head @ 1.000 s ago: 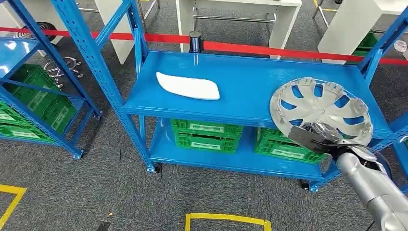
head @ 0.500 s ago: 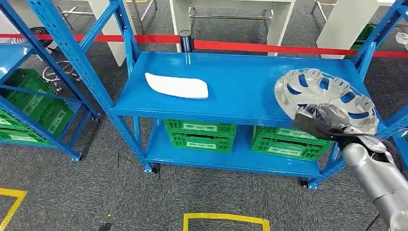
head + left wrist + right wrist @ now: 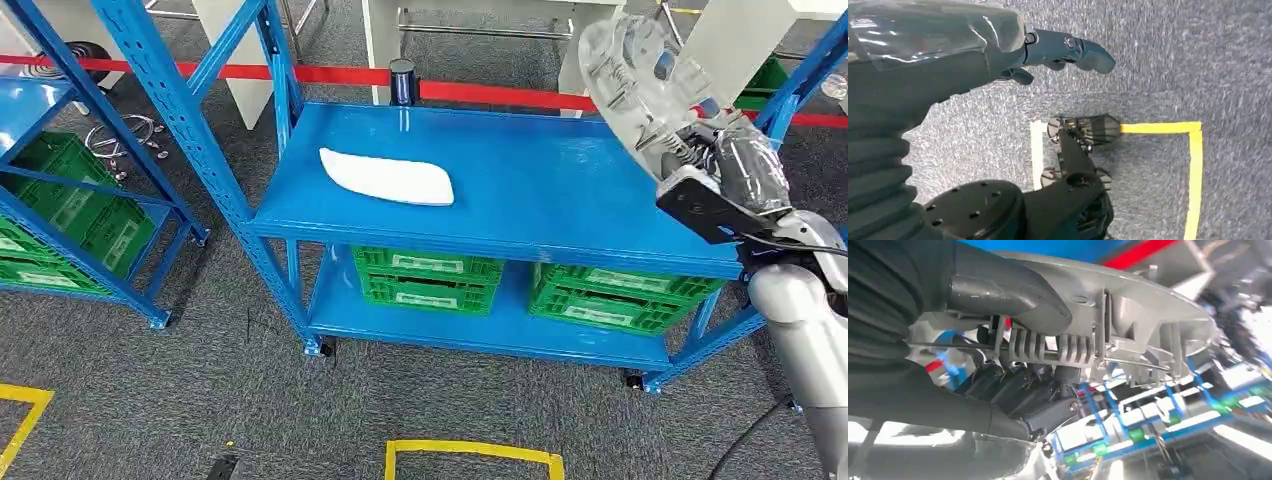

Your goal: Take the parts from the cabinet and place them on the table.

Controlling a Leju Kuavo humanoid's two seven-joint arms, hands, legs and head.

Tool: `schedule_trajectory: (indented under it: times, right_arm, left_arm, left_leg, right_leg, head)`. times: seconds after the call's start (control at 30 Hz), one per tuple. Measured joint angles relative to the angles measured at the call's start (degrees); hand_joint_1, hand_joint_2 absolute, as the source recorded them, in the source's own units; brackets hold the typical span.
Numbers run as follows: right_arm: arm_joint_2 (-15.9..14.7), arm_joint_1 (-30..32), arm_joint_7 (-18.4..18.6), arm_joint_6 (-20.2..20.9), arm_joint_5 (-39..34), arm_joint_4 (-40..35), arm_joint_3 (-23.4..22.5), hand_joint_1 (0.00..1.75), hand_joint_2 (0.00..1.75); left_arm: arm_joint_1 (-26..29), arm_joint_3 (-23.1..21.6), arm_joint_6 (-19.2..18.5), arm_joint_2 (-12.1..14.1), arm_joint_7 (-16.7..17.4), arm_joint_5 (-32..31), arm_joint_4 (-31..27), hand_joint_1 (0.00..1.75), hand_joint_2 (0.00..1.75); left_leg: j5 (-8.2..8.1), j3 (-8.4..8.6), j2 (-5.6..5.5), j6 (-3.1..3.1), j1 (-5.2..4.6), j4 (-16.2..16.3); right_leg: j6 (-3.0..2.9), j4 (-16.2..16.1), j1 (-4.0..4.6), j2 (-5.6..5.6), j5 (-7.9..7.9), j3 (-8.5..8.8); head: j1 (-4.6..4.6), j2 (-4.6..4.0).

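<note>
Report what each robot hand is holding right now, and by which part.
The right robot hand grips the silver hubcap by its rim, thumb on one face and fingers on the ribbed side. The left robot hand holds nothing.

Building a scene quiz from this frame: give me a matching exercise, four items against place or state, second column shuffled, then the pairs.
Items:
1. hubcap
2. white part
3. green crates
4. left hand

Place or state:
A. on the rack's lower shelf
B. holding nothing, over grey carpet
C. lifted off the shelf, held by the right hand
D. lying on the rack's top shelf

Pairs: 1-C, 2-D, 3-A, 4-B
</note>
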Motion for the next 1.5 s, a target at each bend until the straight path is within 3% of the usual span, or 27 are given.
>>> schedule_trajectory:
  times: [0.1,0.13,0.17,0.23,0.3,0.33,0.4,0.43,0.47,0.53,0.6,0.63,0.67,0.8,0.87,0.93,0.97,1.0,1.03,1.1,1.13,1.2,1.27,1.3,1.37,1.43,1.5]
  right_arm:
    - [0.87,0.73,-2.58,3.59,-8.71,-3.04,-2.89,1.66,1.75]
    - [1.44,0.89,-3.74,5.16,-12.47,-3.87,-3.85,1.66,1.75]
    - [1.96,1.52,-4.44,6.67,-15.79,-4.81,-4.78,1.66,1.75]
    - [2.91,2.71,-5.75,10.34,-22.39,-6.42,-6.34,1.66,1.75]
    - [4.07,3.49,-6.29,14.50,-28.88,-7.54,-7.52,1.66,1.75]
    - [4.66,3.87,-6.62,16.58,-32.34,-8.15,-8.15,1.66,1.75]
    - [5.84,4.41,-6.82,21.08,-39.48,-8.72,-9.07,1.66,1.75]
    - [6.55,4.78,-6.82,23.66,-43.34,-8.80,-9.48,1.66,1.75]
    - [7.13,5.18,-6.77,25.71,-46.36,-8.94,-9.75,1.66,1.75]
    - [8.20,5.90,-6.15,29.56,-52.02,-9.26,-9.98,1.66,1.75]
    - [9.57,6.92,-5.00,34.01,-59.08,-9.81,-10.05,1.66,1.75]
    - [10.21,7.36,-4.59,35.39,-61.27,-10.05,-10.05,1.66,1.75]
    - [10.85,7.65,-4.33,36.68,-63.42,-10.20,-10.03,1.66,1.75]
    - [12.72,9.49,-3.49,39.23,-67.99,-10.77,-9.81,1.66,1.75]
    - [13.11,9.97,-3.38,39.47,-68.10,-10.95,-9.72,1.66,1.75]
    - [13.55,10.41,-3.36,39.49,-68.27,-10.97,-9.72,1.66,1.75]
    - [13.77,10.76,-3.28,39.56,-68.51,-10.97,-9.70,1.66,1.75]
    - [13.94,11.04,-2.65,40.08,-69.29,-10.97,-9.70,1.66,1.75]
    - [14.08,11.23,-1.70,40.65,-70.68,-10.97,-9.64,1.66,1.75]
    - [14.62,11.53,0.12,42.21,-75.32,-10.97,-9.24,1.66,1.75]
    - [14.97,11.55,0.83,43.06,-77.11,-10.99,-8.98,1.66,1.75]
    - [15.91,12.38,1.53,44.09,-79.43,-11.38,-7.97,1.66,1.75]
    - [16.94,13.97,1.99,44.96,-79.92,-11.67,-6.75,1.66,1.75]
    - [17.49,14.78,2.34,45.51,-80.12,-11.95,-6.07,1.66,1.75]
    - [18.32,16.46,2.91,46.60,-80.84,-12.59,-4.83,1.66,1.75]
    - [19.24,18.18,3.74,48.86,-83.07,-13.42,-3.78,1.66,1.75]
    - [20.15,19.85,4.16,50.97,-84.41,-14.16,-2.77,1.66,1.75]
  left_arm:
    - [-0.38,-0.31,0.02,-0.37,0.79,-0.37,0.02,0.00,1.75]
    - [-0.51,-0.31,-0.07,-0.15,0.92,-0.41,0.07,0.00,1.75]
    - [-0.56,-0.35,-0.41,-0.18,1.24,-0.61,0.07,0.00,1.75]
    - [-0.52,-0.41,-0.74,-0.15,1.57,-0.96,0.09,0.00,1.75]
    - [-0.56,-0.46,-1.05,-0.11,1.81,-1.07,0.09,0.00,1.75]
    - [-0.57,-0.48,-1.07,-0.11,1.86,-1.09,0.09,0.00,1.75]
    - [-0.51,-0.50,-1.20,-0.06,1.90,-1.24,0.11,0.00,1.75]
    - [-0.45,-0.52,-1.25,-0.09,1.92,-1.24,0.13,0.00,1.75]
    - [-0.43,-0.55,-1.27,-0.04,1.92,-1.27,0.15,0.00,1.75]
    - [-0.43,-0.55,-1.27,0.00,1.94,-1.33,0.15,0.00,1.75]
    - [-0.45,-0.55,-1.22,0.11,1.92,-1.42,0.17,0.00,1.75]
    - [-0.49,-0.57,-1.16,0.37,1.92,-1.42,0.24,0.00,1.75]
    - [-0.47,-0.57,-1.09,0.44,1.96,-1.50,0.28,0.00,1.75]
    - [-0.53,-0.59,-0.68,0.53,2.05,-1.77,0.39,0.00,1.75]
    - [-0.57,-0.59,-0.63,0.37,2.08,-1.92,0.42,0.00,1.75]
    - [-0.54,-0.57,-0.61,0.31,2.12,-1.97,0.46,0.00,1.75]
    - [-0.53,-0.59,-0.61,0.26,2.12,-1.99,0.46,0.00,1.75]
    - [-0.51,-0.59,-0.57,0.26,2.14,-1.99,0.50,0.00,1.75]
    - [-0.49,-0.59,-0.55,0.26,2.14,-1.99,0.52,0.00,1.75]
    - [-0.48,-0.59,-0.44,0.15,2.14,-2.01,0.55,0.00,1.75]
    - [-0.48,-0.59,-0.37,0.15,2.14,-2.12,0.55,0.00,1.75]
    - [-0.41,-0.66,0.20,0.20,1.61,-2.47,0.66,0.00,1.75]
    - [-0.32,-0.90,0.61,-0.04,1.18,-2.86,0.83,0.00,1.75]
    - [-0.32,-0.96,0.76,-0.13,1.03,-3.21,1.07,0.00,1.75]
    - [-0.30,-1.18,1.18,-0.37,0.68,-3.47,1.27,0.00,1.75]
    - [-0.21,-1.49,2.01,-0.48,0.68,-4.20,1.62,0.00,1.75]
    - [-0.14,-2.03,2.47,-0.59,0.87,-4.61,1.81,0.00,1.75]
  left_leg:
    - [-0.76,-0.16,-0.06,-1.00,0.32,1.15]
    - [-1.29,-0.80,0.01,-1.55,-0.12,2.17]
    - [-1.32,-0.92,0.02,-1.61,-0.12,2.27]
    - [-1.27,-0.85,0.04,-1.68,0.08,2.18]
    - [-2.00,-1.36,0.09,-2.31,0.42,2.92]
    - [-3.70,-2.34,0.17,-2.66,0.44,5.36]
    - [-7.77,-6.39,0.32,-3.02,0.55,14.10]
    - [-9.25,-8.58,0.37,-3.07,0.60,18.53]
    - [-9.44,-9.91,0.37,-3.03,0.61,20.81]
    - [-6.94,-8.86,0.36,-2.64,0.59,17.81]
    - [-1.48,-3.55,0.25,-1.39,0.27,6.71]
    - [-1.30,-1.89,0.04,-0.69,-0.03,3.35]
    - [-1.52,-1.28,0.35,-0.69,-0.17,2.86]
    - [-1.11,-0.97,0.34,-0.39,-0.43,1.94]
    - [-0.21,-0.09,0.46,-0.03,-0.10,0.34]
    - [-0.16,-0.18,0.43,0.08,-0.29,0.34]
    - [-0.17,-0.23,0.40,0.10,-0.35,0.37]
    - [-0.17,-0.22,0.37,0.10,-0.36,0.41]
    - [-0.18,-0.21,0.33,0.09,-0.34,0.44]
    - [-0.33,-0.22,0.25,-0.15,-0.22,0.87]
    - [-0.54,-0.37,0.26,-0.46,-0.25,1.32]
    - [-0.82,-0.77,0.30,-0.95,-0.66,1.76]
    - [-0.73,-0.67,0.35,-1.15,-0.49,1.75]
    - [-0.98,-0.77,0.31,-1.44,-0.44,1.97]
    - [-3.79,-2.57,0.35,-2.42,-0.09,5.75]
    - [-8.14,-6.74,0.37,-2.95,0.36,15.07]
    - [-9.48,-9.40,0.39,-3.10,0.54,20.58]
  right_leg:
    - [2.19,-14.48,-0.69,-0.58,6.09,6.72]
    - [1.69,-15.90,-0.40,-0.35,5.84,7.71]
    - [0.83,-15.81,-0.50,0.02,6.01,7.41]
    - [0.26,-15.60,-0.17,0.06,5.91,7.36]
    - [-0.55,-15.73,-0.63,0.07,6.07,7.55]
    - [-0.78,-15.72,-0.62,0.06,5.96,7.60]
    - [-1.03,-15.70,-0.48,0.06,5.99,7.56]
    - [-1.11,-15.69,-0.37,0.06,5.94,7.57]
    - [-1.15,-15.68,-0.23,0.07,5.91,7.59]
    - [-1.17,-15.70,-0.01,0.18,5.89,7.69]
    - [-1.27,-15.74,0.32,0.36,5.79,7.96]
    - [-1.27,-15.77,0.22,0.36,5.78,7.94]
    - [-1.20,-15.84,0.75,0.41,5.80,7.69]
    - [-0.29,-16.39,0.52,0.33,6.03,7.92]
    - [-0.80,-11.76,0.84,-0.05,3.44,5.52]
    - [-1.21,-2.87,0.87,-0.05,0.07,1.28]
    - [-1.09,0.51,0.86,-0.05,-0.88,-0.37]
    - [-0.77,1.16,0.83,-0.06,-0.74,-0.66]
    - [-0.26,-0.85,0.72,-0.07,0.30,0.33]
    - [0.94,-11.69,0.46,-0.27,4.56,5.94]
    - [0.99,-16.35,0.28,-0.58,5.58,8.24]
    - [-0.41,-16.37,0.68,-0.20,5.63,8.55]
    - [-0.91,-16.31,0.93,-0.14,5.62,8.53]
    - [-1.34,-16.47,0.28,-0.14,5.83,8.64]
    - [-1.86,-16.49,0.26,-0.17,5.76,8.79]
    - [-1.88,-16.47,0.36,-0.19,5.74,8.74]
    - [-1.92,-16.45,0.40,-0.17,5.70,8.76]
  head:
    - [0.09,0.00]
    - [0.33,0.00]
    - [0.15,0.00]
    - [0.15,0.00]
    - [0.17,0.00]
    - [-0.08,0.00]
    - [-0.09,0.00]
    - [-0.09,0.00]
    - [-0.07,0.00]
    - [-0.09,0.00]
    - [-0.09,0.00]
    - [-0.02,0.00]
    - [0.02,0.00]
    - [-0.09,0.00]
    - [0.24,0.00]
    - [0.18,0.00]
    - [0.17,0.00]
    - [0.20,0.00]
    - [0.20,0.00]
    - [0.22,0.00]
    - [0.24,0.00]
    - [0.11,0.00]
    - [0.18,0.00]
    - [0.13,0.00]
    - [-0.22,0.00]
    - [-0.22,0.00]
    - [-0.18,0.00]
